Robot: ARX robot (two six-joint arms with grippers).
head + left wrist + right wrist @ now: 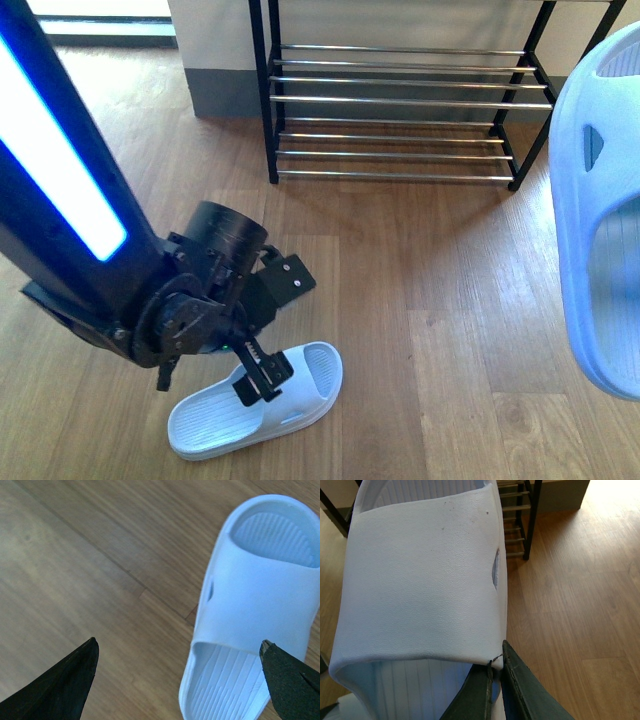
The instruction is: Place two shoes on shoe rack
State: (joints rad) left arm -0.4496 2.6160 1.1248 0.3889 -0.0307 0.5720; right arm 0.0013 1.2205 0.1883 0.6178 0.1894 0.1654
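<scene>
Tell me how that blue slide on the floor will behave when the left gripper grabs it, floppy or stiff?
The slide on the floor looks like thick moulded foam or rubber, so probably light and fairly stiff, flexing slightly. Its ribbed footbed should give the open left gripper some grip. The other slide keeps its shape pinched by the right gripper, suggesting little flop.

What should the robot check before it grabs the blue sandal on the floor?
1. Left gripper open wide enough: ok, its fingers are spread apart.
2. Floor sandal sits between the fingers: not ok, in the left wrist view it lies off toward one finger.
3. Right gripper holds the other sandal: ok, shut on its edge.
4. Shoe rack has room: ok, the visible bars are bare.
5. Floor path to the rack is free: ok, only wood floor shows.
</scene>
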